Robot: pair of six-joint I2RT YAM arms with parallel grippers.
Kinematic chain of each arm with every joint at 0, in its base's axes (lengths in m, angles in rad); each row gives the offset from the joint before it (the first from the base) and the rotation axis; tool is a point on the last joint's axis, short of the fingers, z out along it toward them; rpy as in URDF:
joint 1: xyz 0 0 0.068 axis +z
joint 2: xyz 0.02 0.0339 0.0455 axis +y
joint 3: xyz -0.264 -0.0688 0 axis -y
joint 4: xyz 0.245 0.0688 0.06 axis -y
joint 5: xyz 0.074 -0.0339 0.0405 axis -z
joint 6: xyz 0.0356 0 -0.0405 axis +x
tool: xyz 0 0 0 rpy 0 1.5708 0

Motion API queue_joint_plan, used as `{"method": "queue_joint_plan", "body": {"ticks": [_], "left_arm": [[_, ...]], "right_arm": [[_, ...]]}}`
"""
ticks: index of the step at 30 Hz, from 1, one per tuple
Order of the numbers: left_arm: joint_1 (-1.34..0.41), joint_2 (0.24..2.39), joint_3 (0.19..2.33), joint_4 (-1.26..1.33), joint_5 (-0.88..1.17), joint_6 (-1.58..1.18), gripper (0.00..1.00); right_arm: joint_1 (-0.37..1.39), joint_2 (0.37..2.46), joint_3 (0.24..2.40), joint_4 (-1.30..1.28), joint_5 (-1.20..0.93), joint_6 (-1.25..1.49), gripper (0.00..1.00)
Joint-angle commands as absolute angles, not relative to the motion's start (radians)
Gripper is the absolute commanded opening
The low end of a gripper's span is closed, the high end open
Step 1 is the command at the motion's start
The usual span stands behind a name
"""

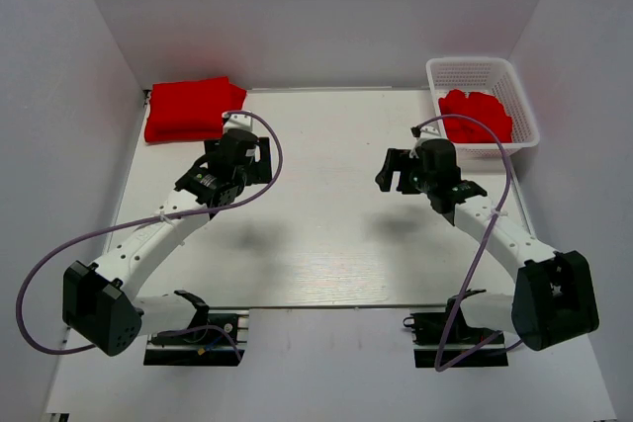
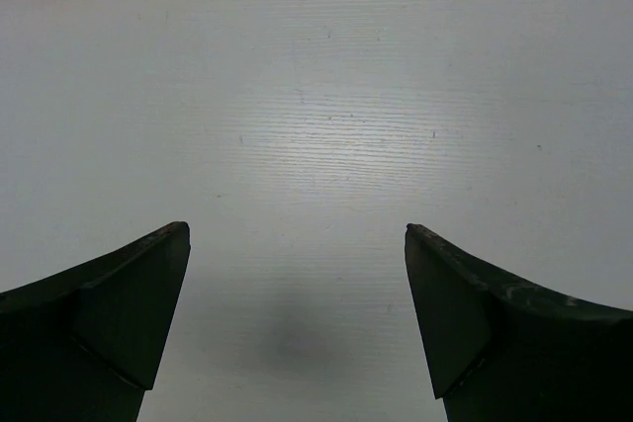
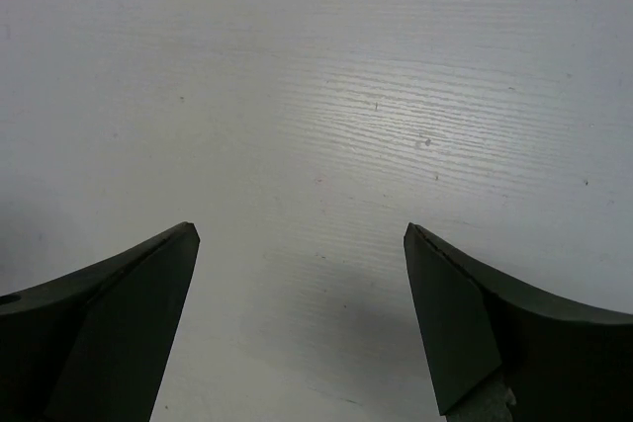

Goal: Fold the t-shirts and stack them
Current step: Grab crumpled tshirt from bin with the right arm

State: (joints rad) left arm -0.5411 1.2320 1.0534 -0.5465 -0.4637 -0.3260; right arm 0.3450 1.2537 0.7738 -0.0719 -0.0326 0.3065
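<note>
A white mesh basket [image 1: 473,70] at two o'clock holds crumpled red t-shirts [image 1: 477,116]. Folded t-shirts [image 1: 188,109] lie at ten o'clock. The left gripper [image 2: 297,244] and right gripper [image 3: 302,242] gape wide.

A folded red t-shirt [image 1: 190,109] lies flat at upper left; a crumpled red t-shirt [image 1: 476,116] sits in the white basket [image 1: 473,64], upper right

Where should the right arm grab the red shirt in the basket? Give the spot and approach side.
Pinch a raised fold near the middle of the crumpled t-shirt, coming straight down with the open right gripper. The basket walls ring it, blocking sideways approaches, and the bunched cloth probably offers ridges to close on.
</note>
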Motion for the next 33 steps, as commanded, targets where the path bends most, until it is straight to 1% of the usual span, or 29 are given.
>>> {"method": "queue_joint_plan", "body": {"ticks": [1, 6, 10, 13, 14, 16, 17, 19, 20, 21, 22, 24, 26, 27, 28, 29, 30, 32, 33], "left_arm": [[-0.546, 1.206, 1.054, -0.54, -0.492, -0.316, 1.0], [-0.546, 1.166, 1.031, -0.519, -0.502, -0.316, 1.0], [-0.546, 1.157, 1.02, -0.518, -0.511, -0.316, 1.0], [-0.546, 1.157, 1.02, -0.528, -0.511, -0.316, 1.0], [-0.535, 1.157, 1.02, -0.528, -0.499, -0.316, 1.0], [-0.535, 1.157, 1.02, -0.528, -0.499, -0.316, 1.0], [-0.535, 1.157, 1.02, -0.528, -0.499, -0.316, 1.0], [-0.535, 1.157, 1.02, -0.528, -0.499, -0.316, 1.0], [-0.535, 1.157, 1.008, -0.516, -0.499, -0.304, 1.0], [-0.535, 1.157, 1.008, -0.515, -0.509, -0.304, 1.0], [-0.535, 1.166, 1.008, -0.515, -0.509, -0.304, 1.0], [-0.535, 1.166, 1.008, -0.534, -0.509, -0.304, 1.0], [-0.535, 1.166, 1.008, -0.534, -0.509, -0.304, 1.0], [-0.535, 1.166, 1.008, -0.534, -0.52, -0.314, 1.0], [-0.535, 1.166, 0.999, -0.534, -0.52, -0.314, 1.0], [-0.535, 1.166, 0.999, -0.534, -0.52, -0.314, 1.0], [-0.535, 1.166, 0.999, -0.534, -0.511, -0.314, 1.0], [-0.535, 1.166, 0.99, -0.514, -0.511, -0.314, 1.0], [-0.535, 1.166, 0.989, -0.514, -0.502, -0.314, 1.0]], "right_arm": [[0.344, 1.209, 0.779, -0.035, -0.052, 0.305, 0.9], [0.344, 1.213, 0.804, -0.014, -0.071, 0.301, 0.9], [0.345, 1.241, 0.847, 0.0, 0.059, 0.307, 0.9], [0.339, 1.244, 0.888, 0.005, 0.119, 0.292, 0.9], [0.339, 1.274, 0.929, 0.002, 0.197, 0.282, 0.9], [0.331, 1.301, 1.004, -0.07, 0.259, 0.272, 0.9], [0.328, 1.357, 1.055, -0.104, 0.287, 0.27, 0.9], [0.298, 1.4, 1.149, -0.164, 0.314, 0.264, 0.9], [0.261, 1.483, 1.216, -0.216, 0.33, 0.258, 0.9], [0.261, 1.511, 1.289, -0.236, 0.334, 0.258, 0.9], [0.226, 1.581, 1.375, -0.251, 0.337, 0.261, 0.9], [0.166, 1.685, 1.461, -0.337, 0.296, 0.255, 0.9], [0.089, 1.802, 1.676, -0.411, 0.287, 0.246, 0.9], [0.074, 1.921, 1.789, -0.47, 0.275, 0.244, 0.9], [0.024, 1.963, 1.845, -0.529, 0.275, 0.247, 0.9], [0.011, 2.001, 2.005, -0.561, 0.267, 0.242, 0.9], [-0.02, 2.11, 2.049, -0.618, 0.268, 0.239, 0.9], [-0.058, 2.166, 2.117, -0.641, 0.25, 0.218, 0.9], [-0.075, 2.216, 2.197, -0.65, 0.235, 0.212, 0.9]]}}
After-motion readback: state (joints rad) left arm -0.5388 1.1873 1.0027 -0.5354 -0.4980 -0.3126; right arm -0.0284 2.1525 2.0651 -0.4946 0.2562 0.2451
